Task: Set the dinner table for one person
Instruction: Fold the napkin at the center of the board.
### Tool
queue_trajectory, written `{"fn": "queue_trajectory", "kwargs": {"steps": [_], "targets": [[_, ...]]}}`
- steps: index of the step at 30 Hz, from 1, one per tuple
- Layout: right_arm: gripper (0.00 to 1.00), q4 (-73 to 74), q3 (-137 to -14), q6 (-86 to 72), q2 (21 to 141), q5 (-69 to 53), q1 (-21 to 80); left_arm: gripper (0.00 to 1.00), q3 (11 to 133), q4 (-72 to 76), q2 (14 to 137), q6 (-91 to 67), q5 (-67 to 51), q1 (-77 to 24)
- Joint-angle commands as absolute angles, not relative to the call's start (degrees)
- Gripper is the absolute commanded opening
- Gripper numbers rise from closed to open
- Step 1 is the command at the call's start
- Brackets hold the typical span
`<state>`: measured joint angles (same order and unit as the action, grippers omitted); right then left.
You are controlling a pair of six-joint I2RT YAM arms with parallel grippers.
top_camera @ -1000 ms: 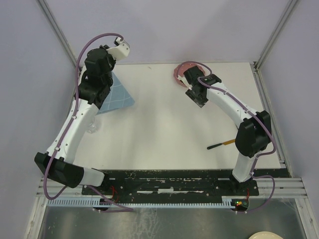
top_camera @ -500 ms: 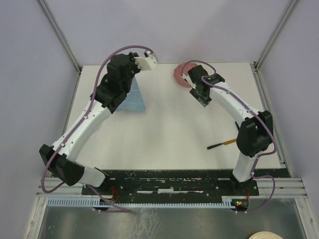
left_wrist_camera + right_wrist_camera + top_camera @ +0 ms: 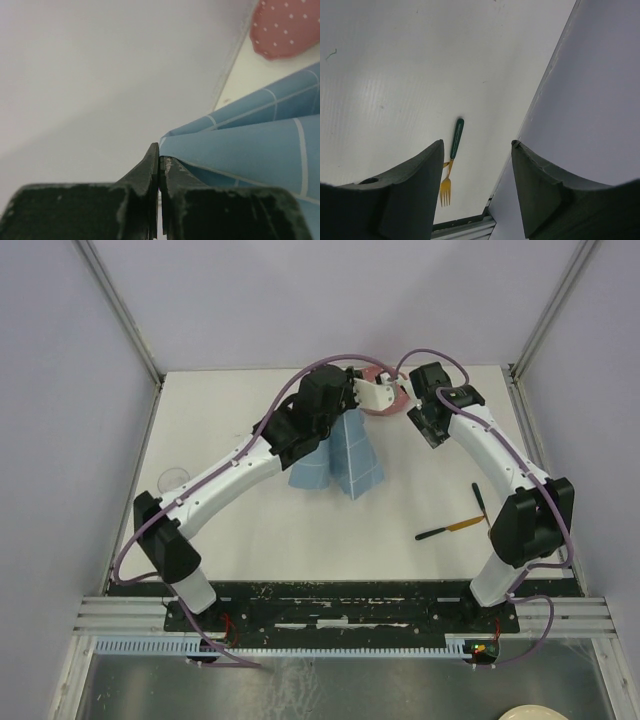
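The dinner table [image 3: 250, 530] is a large white square tabletop. My left gripper [image 3: 345, 410] is shut on the top corner of a blue grid placemat [image 3: 340, 455], which hangs in folds above the table's back middle. In the left wrist view the gripper [image 3: 160, 157] pinches the cloth [image 3: 250, 150]. A pink dotted plate [image 3: 388, 400] lies just behind it, partly hidden by my wrist, and shows in the left wrist view [image 3: 285, 27]. My right gripper [image 3: 433, 432] is open and empty to the right of the plate; the right wrist view [image 3: 477, 150] shows nothing between its jaws.
A fork with a green handle and gold tines [image 3: 451, 160] lies near the right edge [image 3: 479, 500]. A black-handled gold utensil [image 3: 445, 530] lies beside it. A clear glass [image 3: 172, 480] stands at the left edge. Purple walls enclose the table.
My left arm has swung right, carrying the placemat from the back left to the back middle beside the plate. My right gripper has moved right, away from the plate.
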<state>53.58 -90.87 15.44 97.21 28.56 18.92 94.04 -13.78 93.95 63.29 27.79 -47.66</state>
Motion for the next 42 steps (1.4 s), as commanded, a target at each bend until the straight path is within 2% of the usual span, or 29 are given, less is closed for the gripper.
{"fn": "queue_trajectory", "kwargs": {"steps": [1,13,18,25,30,34,42], "targets": [[0.64,52.6,-91.9,14.0,96.5,28.6,18.4,0.03,107.6,-9.5,97.2,63.6,31.9,-47.9],[0.64,53.4,-93.6,13.7,98.3,29.1,17.8,0.03,137.4,-8.5,116.3,70.5,36.1,-51.7],[0.64,53.7,-94.6,13.5,99.7,30.7,17.5,0.03,137.1,-5.2,117.8,73.0,35.5,-53.5],[0.64,53.8,-95.4,12.0,100.4,33.7,14.7,0.03,137.1,-8.1,115.6,55.1,29.1,-56.1],[0.64,54.9,-96.1,10.3,101.2,33.1,12.6,0.03,137.6,-7.3,113.8,49.0,30.0,-58.4],[0.63,55.6,-97.1,9.9,102.1,32.3,12.4,0.03,133.8,-9.5,110.8,49.3,37.5,-58.0],[0.63,57.8,-100.1,9.3,104.1,30.5,12.4,0.03,104.6,-19.8,91.2,43.3,40.1,-51.8]]}}
